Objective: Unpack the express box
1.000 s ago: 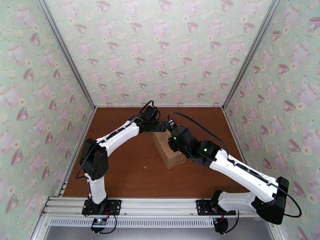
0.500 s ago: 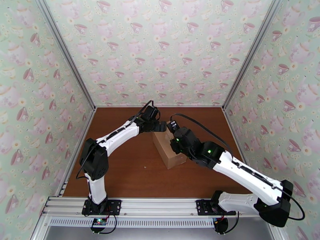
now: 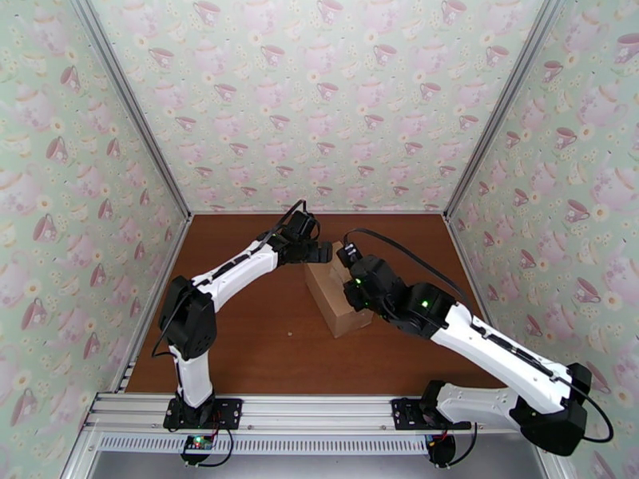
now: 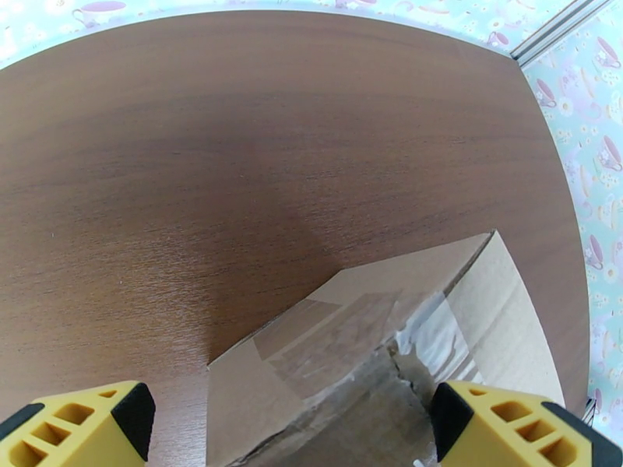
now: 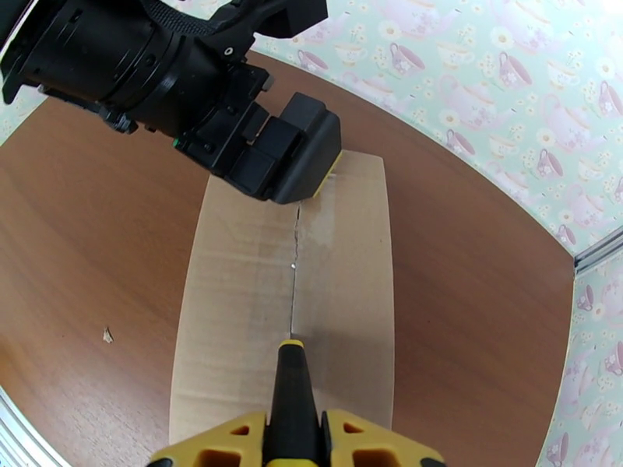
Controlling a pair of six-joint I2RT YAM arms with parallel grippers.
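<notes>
The right pincer point(image 5: 294, 433) is clenched on a black-handled cutter point(image 5: 292, 383). Its thin blade lies in the top seam of the express box point(image 5: 234, 305), directly ahead of this pincer. The left pincer point(image 4: 288, 426) is spread wide above the box's far end, with split tape point(image 4: 350, 336) below and between its fingers. The box rests on the bench point(image 4: 195, 149).

I lose the express box point(image 4: 374, 336) at the bottom edge between my left jaws, and the butt of the black handle point(image 5: 293, 391) clamped between my right jaws is cut off too.
</notes>
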